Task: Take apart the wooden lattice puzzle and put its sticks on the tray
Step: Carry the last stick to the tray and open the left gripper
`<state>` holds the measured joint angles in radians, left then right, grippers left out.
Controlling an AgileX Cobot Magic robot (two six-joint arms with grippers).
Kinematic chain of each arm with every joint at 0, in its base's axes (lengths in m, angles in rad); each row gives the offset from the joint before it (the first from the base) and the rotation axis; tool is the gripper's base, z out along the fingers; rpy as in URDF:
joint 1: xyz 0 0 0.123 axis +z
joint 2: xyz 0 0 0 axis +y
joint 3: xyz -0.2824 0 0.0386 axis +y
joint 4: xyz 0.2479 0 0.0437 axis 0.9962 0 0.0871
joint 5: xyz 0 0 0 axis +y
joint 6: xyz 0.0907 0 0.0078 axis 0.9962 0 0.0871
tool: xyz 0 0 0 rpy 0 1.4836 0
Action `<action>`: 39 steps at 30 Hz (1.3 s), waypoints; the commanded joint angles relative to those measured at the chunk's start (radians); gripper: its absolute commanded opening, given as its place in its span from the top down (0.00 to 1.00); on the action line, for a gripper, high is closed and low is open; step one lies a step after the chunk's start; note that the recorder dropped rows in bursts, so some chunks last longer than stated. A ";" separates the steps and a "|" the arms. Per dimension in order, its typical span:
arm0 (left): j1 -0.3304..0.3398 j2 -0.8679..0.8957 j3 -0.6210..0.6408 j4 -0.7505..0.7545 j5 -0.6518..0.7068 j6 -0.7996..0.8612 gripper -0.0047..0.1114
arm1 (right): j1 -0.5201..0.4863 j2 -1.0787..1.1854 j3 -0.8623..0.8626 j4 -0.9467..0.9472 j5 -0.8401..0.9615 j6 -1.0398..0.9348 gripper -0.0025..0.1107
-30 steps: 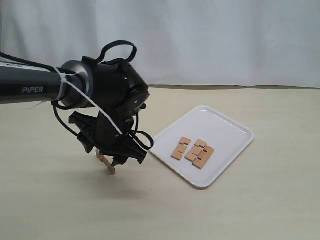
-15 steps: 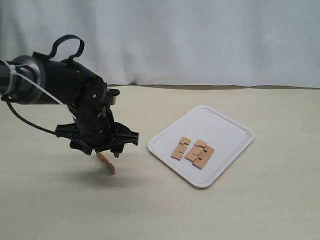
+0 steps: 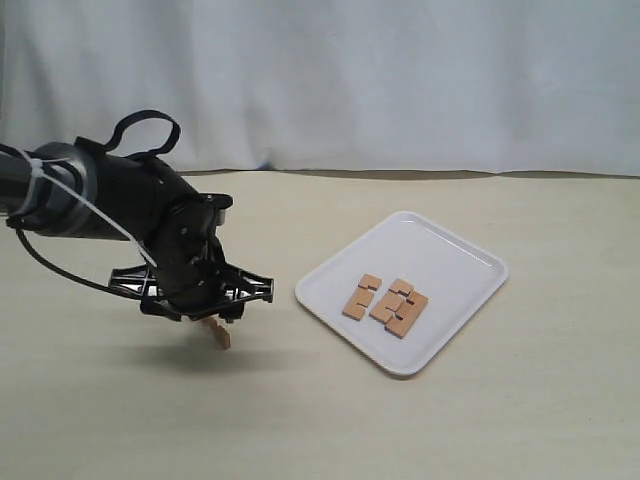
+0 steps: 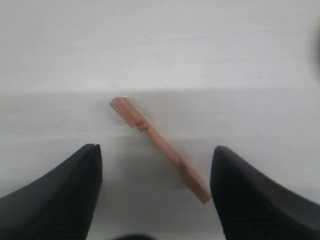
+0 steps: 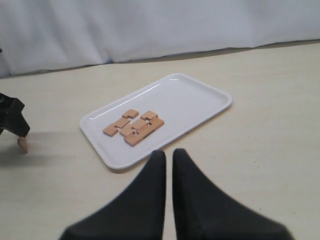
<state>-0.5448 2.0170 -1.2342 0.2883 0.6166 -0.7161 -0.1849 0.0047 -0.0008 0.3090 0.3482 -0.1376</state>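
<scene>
Inspector: Since half a second ago the left gripper (image 4: 155,150) has come lower over the table (image 3: 500,420) and sits closer above the loose stick (image 4: 162,150). The stick's own place has hardly changed.

Clerk: State of that gripper?

Inspector: Spread wide. Its two dark fingers (image 4: 75,175) stand one on each side of the loose stick. The left wrist view shows clear table between one finger and the stick. The stick's near end lies just beside the other finger; contact there cannot be judged. Nothing is gripped.

Clerk: Position of the loose stick?

Inspector: On the table, slantwise between the fingers, left of the tray (image 3: 440,260) in the exterior view and apart from it. That view shows only its tip below the gripper.

Clerk: And the tray?

Inspector: White, set at an angle on the table. The other sticks (image 3: 398,307) lie flat in a close group on its near half, one a little apart from the rest.

Clerk: Right gripper (image 5: 169,152)?

Inspector: Fingers almost together, a thin slit between them, nothing held. It points toward the tray from well short of it.
</scene>
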 commanded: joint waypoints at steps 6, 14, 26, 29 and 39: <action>-0.003 0.028 0.007 0.013 -0.035 -0.014 0.62 | 0.001 -0.005 0.001 -0.001 -0.004 0.002 0.94; -0.003 0.066 0.007 0.052 -0.036 -0.016 0.78 | 0.001 -0.005 0.001 -0.001 -0.004 0.002 0.94; -0.033 -0.121 0.000 0.062 -0.082 0.085 0.96 | 0.001 -0.005 0.001 -0.001 -0.004 0.002 0.94; -0.077 -0.145 -0.014 0.060 -0.124 0.089 0.96 | 0.001 -0.005 0.001 -0.001 -0.004 0.002 0.94; -0.206 -0.109 -0.079 -0.033 -0.335 0.116 0.96 | 0.001 -0.005 0.001 -0.001 -0.004 0.002 0.94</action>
<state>-0.7306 1.8833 -1.2782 0.2936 0.3039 -0.6226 -0.1849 0.0047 -0.0008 0.3090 0.3482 -0.1376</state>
